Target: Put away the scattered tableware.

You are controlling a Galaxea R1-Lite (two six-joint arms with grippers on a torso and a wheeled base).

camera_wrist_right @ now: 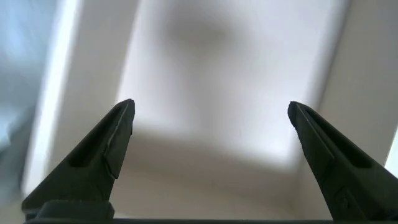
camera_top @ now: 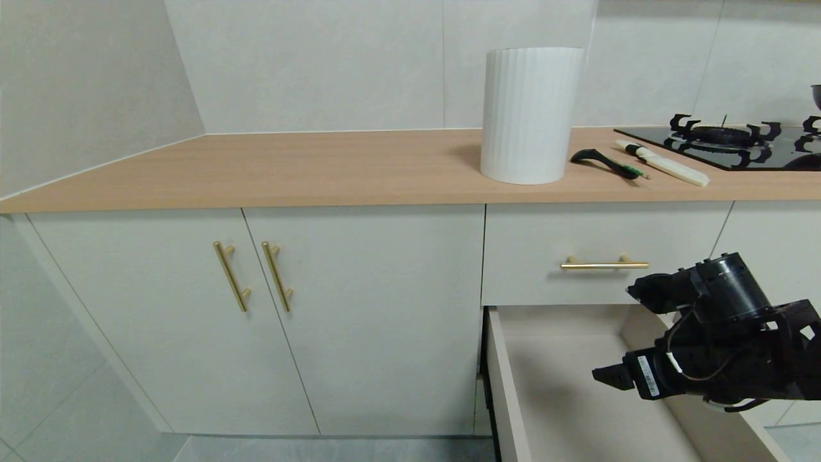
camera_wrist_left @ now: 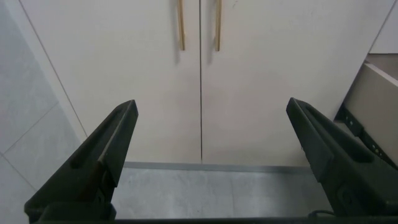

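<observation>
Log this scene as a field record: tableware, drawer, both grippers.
tableware: black utensil and white utensil lie on the counter, between white container and stove
drawer: pulled open, below the counter
right gripper: open, above the open drawer
left gripper: open, facing shut cabinet doors

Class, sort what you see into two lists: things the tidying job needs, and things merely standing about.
Job: black curved utensil; long cream utensil; open pale drawer.
Standing about: tall white ribbed container; black gas hob; pale cupboard doors with brass handles.
</observation>
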